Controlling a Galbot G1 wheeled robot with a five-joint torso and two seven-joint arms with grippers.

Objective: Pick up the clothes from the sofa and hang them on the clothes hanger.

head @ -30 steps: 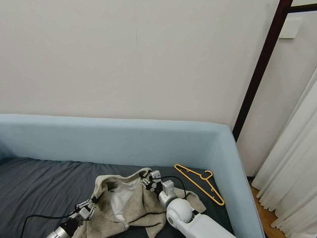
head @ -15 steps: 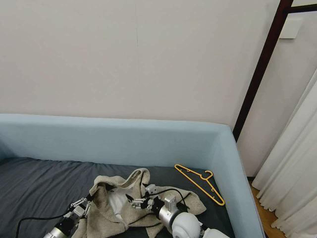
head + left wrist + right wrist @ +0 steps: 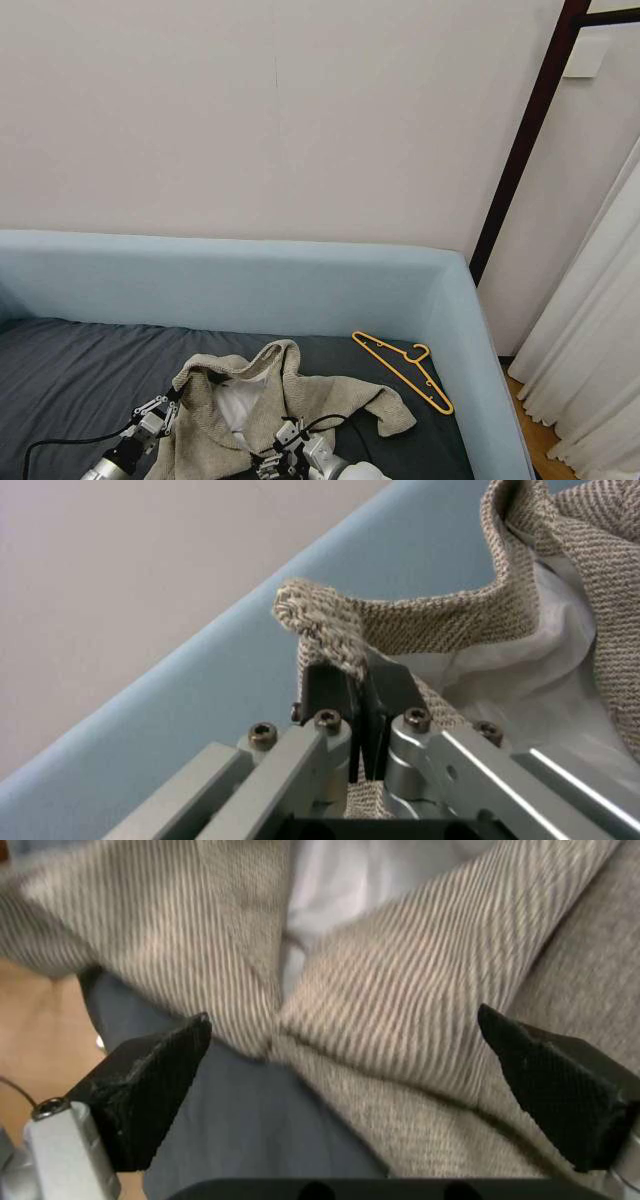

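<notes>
Knitwear first: the beige jacket (image 3: 310,395) with its white lining lies crumpled on the dark grey seat (image 3: 80,370) of the pale blue sofa (image 3: 250,285), right of the seat's middle. One collar edge is raised off the cushion. My left claw (image 3: 160,412) has that raised edge. Through the left wrist camera I see its two dark pads (image 3: 328,688) pressed together on a rolled fold of the weave, with the lining hanging loose beside them. My right claw (image 3: 283,452) sits low at the jacket's near side. Its black fingertips (image 3: 165,1080) are spread wide with the ribbed front panels between them, gripping nothing; I cannot tell whether they touch the cloth. The orange hanger (image 3: 405,370) lies flat on the seat in the sofa's right rear corner, just beside the jacket's sleeve. Behind the sofa stands a plain pale wall (image 3: 300,120), and a white curtain (image 3: 600,350) hangs to the right.
</notes>
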